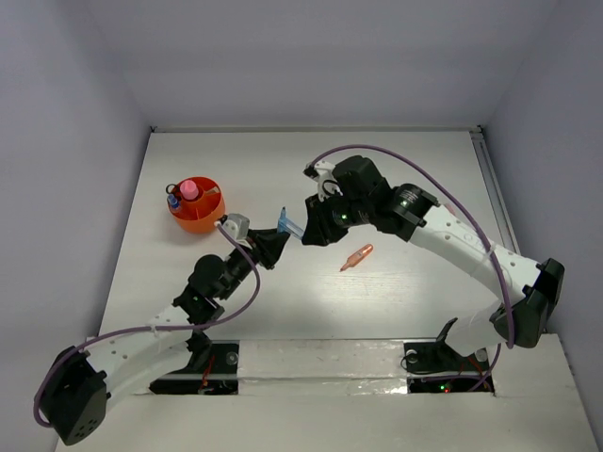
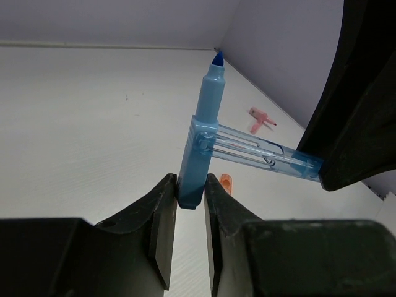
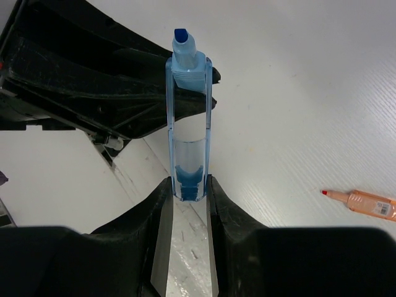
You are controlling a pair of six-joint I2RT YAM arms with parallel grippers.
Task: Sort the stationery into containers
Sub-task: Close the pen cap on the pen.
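Note:
My left gripper point(image 2: 190, 185) is shut on the lower end of a light blue marker point(image 2: 199, 148), held upright with its bare tip up. My right gripper point(image 3: 189, 185) is shut on the marker's clear blue cap point(image 3: 189, 142). The cap's far end meets the marker's side point(image 2: 260, 150). In the top view both grippers, left point(image 1: 274, 242) and right point(image 1: 307, 232), meet above the table's middle. The orange-red cup point(image 1: 209, 218) stands to the left with a pink tube point(image 1: 189, 189) and a blue-white marker point(image 1: 173, 200) in it. An orange marker point(image 1: 356, 256) lies on the table.
The orange marker also shows in the right wrist view point(image 3: 362, 203), and its end shows behind my left fingers point(image 2: 228, 181). A small pink piece point(image 2: 261, 119) lies near the right wall. Grey walls enclose the white table point(image 1: 424, 179).

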